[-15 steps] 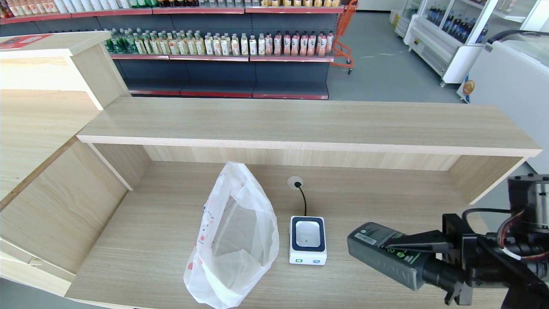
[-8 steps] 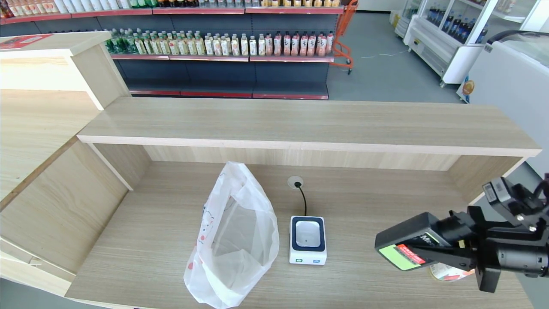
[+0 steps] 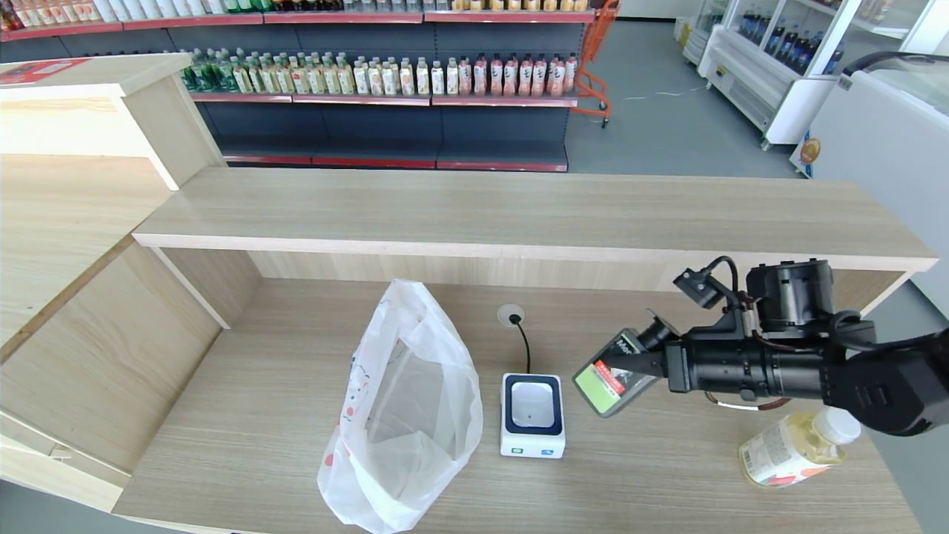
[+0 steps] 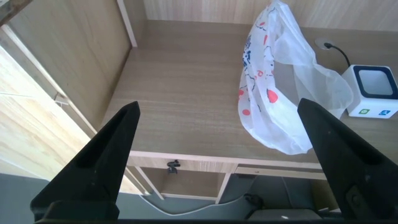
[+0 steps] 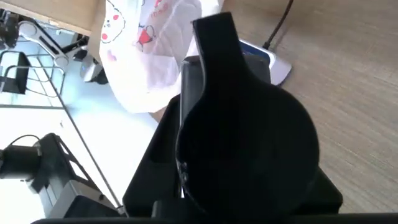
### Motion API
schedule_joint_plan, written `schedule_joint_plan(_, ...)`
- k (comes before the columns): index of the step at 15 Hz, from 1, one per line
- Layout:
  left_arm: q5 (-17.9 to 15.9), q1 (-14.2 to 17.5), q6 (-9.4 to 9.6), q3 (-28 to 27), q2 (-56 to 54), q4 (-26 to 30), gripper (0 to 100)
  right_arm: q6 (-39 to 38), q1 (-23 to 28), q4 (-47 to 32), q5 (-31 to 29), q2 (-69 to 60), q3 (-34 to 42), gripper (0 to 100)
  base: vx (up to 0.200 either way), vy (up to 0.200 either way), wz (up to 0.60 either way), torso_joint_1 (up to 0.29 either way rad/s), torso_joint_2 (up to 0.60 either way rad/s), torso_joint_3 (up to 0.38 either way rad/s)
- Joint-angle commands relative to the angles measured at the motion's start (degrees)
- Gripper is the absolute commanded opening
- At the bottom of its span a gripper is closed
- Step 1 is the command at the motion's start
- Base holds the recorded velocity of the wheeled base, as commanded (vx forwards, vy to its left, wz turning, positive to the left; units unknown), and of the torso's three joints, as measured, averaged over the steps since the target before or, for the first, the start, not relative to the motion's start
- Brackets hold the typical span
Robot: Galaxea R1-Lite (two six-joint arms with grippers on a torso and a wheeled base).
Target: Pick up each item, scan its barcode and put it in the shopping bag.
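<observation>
Dark grey, with a green and red label on its end face, the box hangs in the air at the tip of the right arm. The right jaws are closed on it from its rear end, and its labelled end points towards the barcode scanner. The box is above the desk, just beside the scanner on its right and clear of it. From the right wrist the box is a dark mass close to the lens, with the scanner and the shopping bag beyond it.

On its other side the scanner has the white plastic shopping bag, which stands on the desk with its mouth open, nearly touching the scanner. A black cable runs from the scanner back to a round grommet in the desk top.

A plastic bottle of pale yellow liquid with a white cap stands upright near the desk's right front corner, under the right arm.

The left jaws are spread wide with nothing between them, held off the desk's front left edge; past them lie the bag and the scanner.

Behind the desk's raised ledge are shop shelves lined with drink bottles.
</observation>
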State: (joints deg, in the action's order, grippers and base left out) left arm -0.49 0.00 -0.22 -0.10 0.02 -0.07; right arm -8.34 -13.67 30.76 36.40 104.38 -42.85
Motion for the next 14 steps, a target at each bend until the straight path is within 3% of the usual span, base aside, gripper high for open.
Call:
schedule_joint_plan(1, -0.04, 0.00, -0.04, 0.01, -0.02, -0.01, 100, -1.24, -4.35, 0.97, -2.12, 6.19, -0.92, 0, 0.000, 0.000, 0.00, 0.000, 0.00, 0.000)
schedule_joint_plan(7, 0.05, 0.00, -0.04, 0.01, -0.02, -0.01, 100, -1.33, -8.57, 2.99, -9.16, 12.17, -3.12, 0, 0.000, 0.000, 0.00, 0.000, 0.00, 0.000)
schedule_joint_plan(14, -0.04, 0.00, -0.04, 0.01, -0.02, -0.01, 100, -1.33, -11.73, 6.42, -11.35, 16.30, -5.58, 0, 0.000, 0.000, 0.00, 0.000, 0.00, 0.000)
